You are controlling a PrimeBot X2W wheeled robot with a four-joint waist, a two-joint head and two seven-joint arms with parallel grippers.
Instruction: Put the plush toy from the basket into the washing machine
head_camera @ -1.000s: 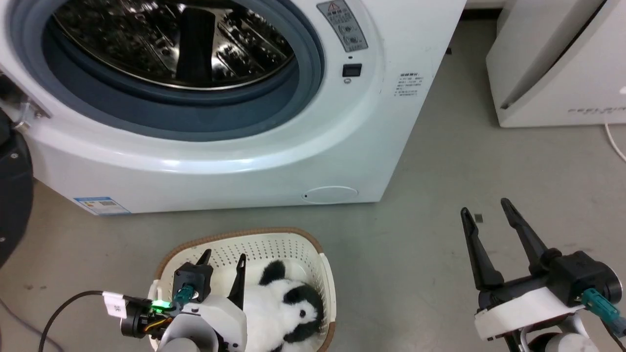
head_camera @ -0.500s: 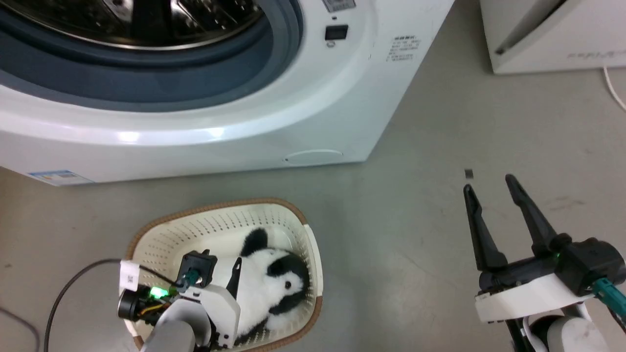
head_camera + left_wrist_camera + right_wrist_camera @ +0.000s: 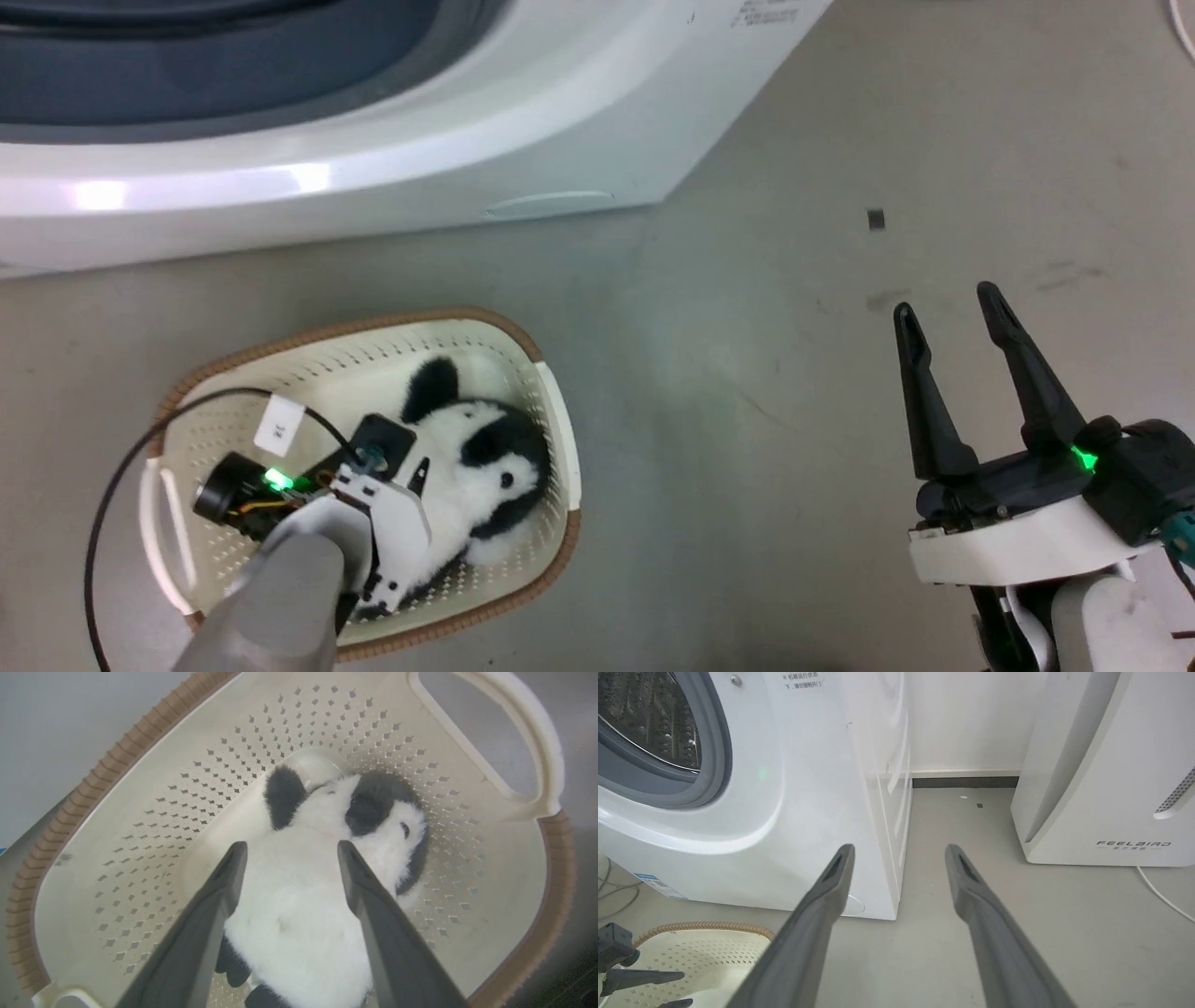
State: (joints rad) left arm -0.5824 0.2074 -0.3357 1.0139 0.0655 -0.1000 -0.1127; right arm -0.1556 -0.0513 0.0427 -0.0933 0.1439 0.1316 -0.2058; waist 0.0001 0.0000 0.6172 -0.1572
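the plush toy (image 3: 303, 896) lies in the basket (image 3: 140, 765), head toward the slot-handle end, on the floor (image 3: 747, 373) before the washing machine (image 3: 373, 187). the left gripper (image 3: 290, 847) reaches in with fingers (image 3: 196, 933) spread wide on either side of its white body, not clamped on it. the right gripper (image 3: 946, 303) hangs spread and empty, well apart from the basket.

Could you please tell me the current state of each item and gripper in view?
plush toy: lying in the basket, not yet clamped.
basket: upright on the floor, holding the plush toy.
washing machine: porthole uncovered, drum visible.
left gripper: open, fingers straddling the plush toy's white body.
right gripper: open, empty, above the floor.
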